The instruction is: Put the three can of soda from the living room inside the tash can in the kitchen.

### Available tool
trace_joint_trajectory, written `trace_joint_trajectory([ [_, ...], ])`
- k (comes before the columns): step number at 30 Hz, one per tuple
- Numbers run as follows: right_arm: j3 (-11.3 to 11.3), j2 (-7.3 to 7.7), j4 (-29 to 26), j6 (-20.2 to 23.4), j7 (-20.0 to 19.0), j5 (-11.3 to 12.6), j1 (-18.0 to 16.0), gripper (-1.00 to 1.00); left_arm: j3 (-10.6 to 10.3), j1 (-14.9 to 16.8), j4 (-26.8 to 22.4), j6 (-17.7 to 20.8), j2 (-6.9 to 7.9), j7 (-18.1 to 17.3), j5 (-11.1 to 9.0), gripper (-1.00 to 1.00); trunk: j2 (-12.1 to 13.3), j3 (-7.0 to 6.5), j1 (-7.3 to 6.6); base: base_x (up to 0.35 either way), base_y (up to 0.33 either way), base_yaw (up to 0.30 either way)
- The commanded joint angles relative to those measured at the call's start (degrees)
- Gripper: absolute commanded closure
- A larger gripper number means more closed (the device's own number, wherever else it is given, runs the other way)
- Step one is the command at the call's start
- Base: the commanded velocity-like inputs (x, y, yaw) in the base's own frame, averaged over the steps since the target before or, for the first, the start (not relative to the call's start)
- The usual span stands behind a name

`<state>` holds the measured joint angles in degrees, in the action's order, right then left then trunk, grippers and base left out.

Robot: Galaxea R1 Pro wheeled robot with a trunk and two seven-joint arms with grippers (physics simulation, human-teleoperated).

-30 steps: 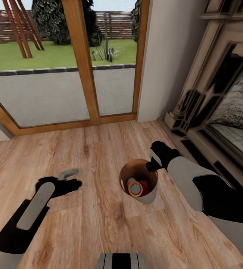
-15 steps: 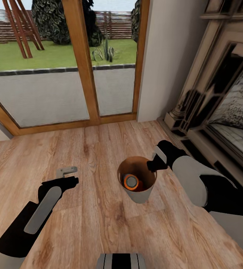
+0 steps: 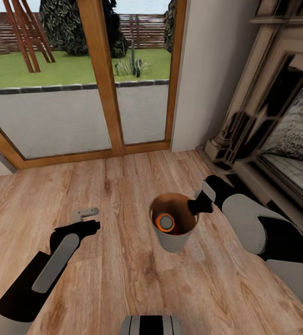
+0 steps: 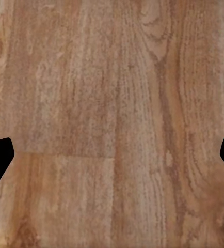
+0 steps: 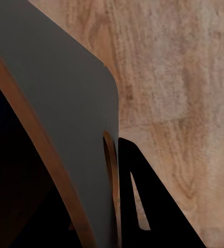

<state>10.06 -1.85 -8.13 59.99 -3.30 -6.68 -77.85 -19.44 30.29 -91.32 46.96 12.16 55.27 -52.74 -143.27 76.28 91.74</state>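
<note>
Left claw point(image 3: 87, 218) spread wide, arm low and forward, right claw point(image 3: 195, 206) clamped, arm reaching inward

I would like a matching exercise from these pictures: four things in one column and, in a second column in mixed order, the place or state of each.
Things:
1. orange soda can
2. trash can
3. left hand
4. right hand

Places or states:
A. open above bare wood floor
B. clamped on a brown rim
C. lying inside the bin
D. beside the fireplace, held at its rim

Pairs: 1-C, 2-D, 3-A, 4-B
</note>
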Motion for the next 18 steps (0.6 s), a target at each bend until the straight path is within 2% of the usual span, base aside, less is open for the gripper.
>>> trace_joint_trajectory([
  [1,0.86,0.01,0.02,0.01,-0.22,1.58,-0.02,1.0,-0.16,0.0,0.0,-0.03,-0.02,-0.04,0.01,-1.0,0.0,-0.01,-0.01,0.0,0.0,0.0],
  [18,0.58,-0.41,-0.04,0.01,-0.18,1.51,-0.02,1.0,-0.42,0.01,0.06,-0.11,-0.9,-0.1,-0.01,-1.0,0.0,-0.01,-0.01,0.0,0.0,0.0],
])
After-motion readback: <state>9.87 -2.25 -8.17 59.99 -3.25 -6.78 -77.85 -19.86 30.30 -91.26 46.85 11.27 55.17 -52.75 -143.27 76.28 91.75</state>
